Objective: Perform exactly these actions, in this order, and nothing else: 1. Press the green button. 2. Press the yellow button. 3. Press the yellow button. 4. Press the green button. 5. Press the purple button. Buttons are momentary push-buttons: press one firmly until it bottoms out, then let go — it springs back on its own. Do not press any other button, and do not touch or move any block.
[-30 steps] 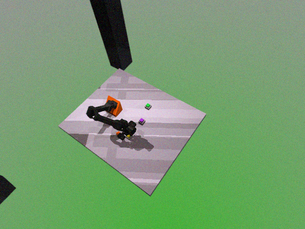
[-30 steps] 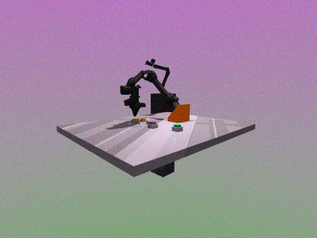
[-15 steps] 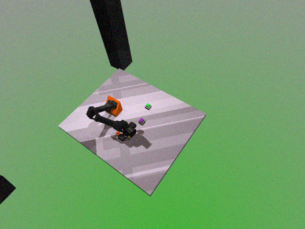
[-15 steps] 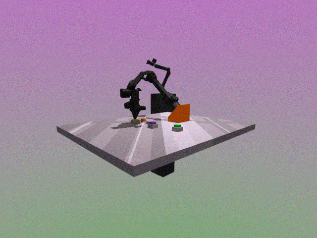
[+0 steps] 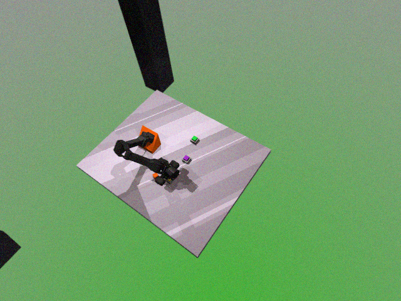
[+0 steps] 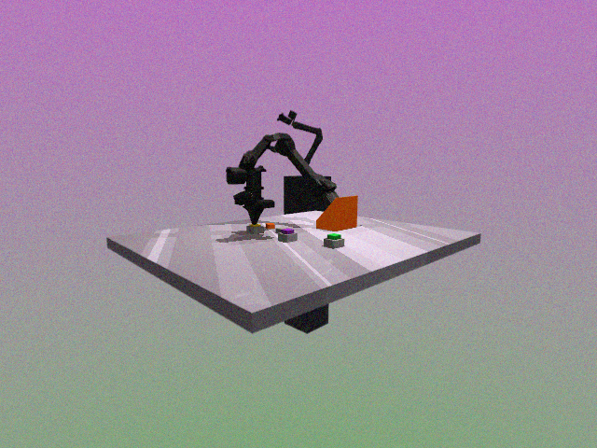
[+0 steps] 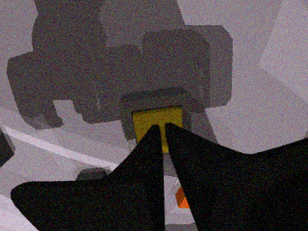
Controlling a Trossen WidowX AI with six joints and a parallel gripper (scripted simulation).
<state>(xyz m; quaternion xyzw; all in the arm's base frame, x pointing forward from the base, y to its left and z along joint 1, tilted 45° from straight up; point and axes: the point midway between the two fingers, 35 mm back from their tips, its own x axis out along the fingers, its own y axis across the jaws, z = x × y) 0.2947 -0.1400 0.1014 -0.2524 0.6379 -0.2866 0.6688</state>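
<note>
My gripper [image 6: 254,222] [image 7: 162,130] is shut and empty, pointing straight down. Its tips are at the top of the yellow button [image 6: 250,225] [image 7: 149,119] and appear to touch it; how far the cap is pressed in cannot be told. In the top view, the arm mostly covers the yellow button [image 5: 169,179] and hides the fingertips. The purple button [image 5: 186,158] [image 6: 287,231] stands on its grey base near the gripper. The green button [image 5: 194,138] [image 6: 334,236] stands farther away, to the right of the purple one in the exterior view.
A small orange block [image 5: 155,175] [image 6: 270,225] [image 7: 182,198] lies close to the yellow button. A small dark grey object [image 7: 92,173] shows beside the left finger. The large orange wedge [image 5: 155,142] [image 6: 340,213] stands by the arm's base.
</note>
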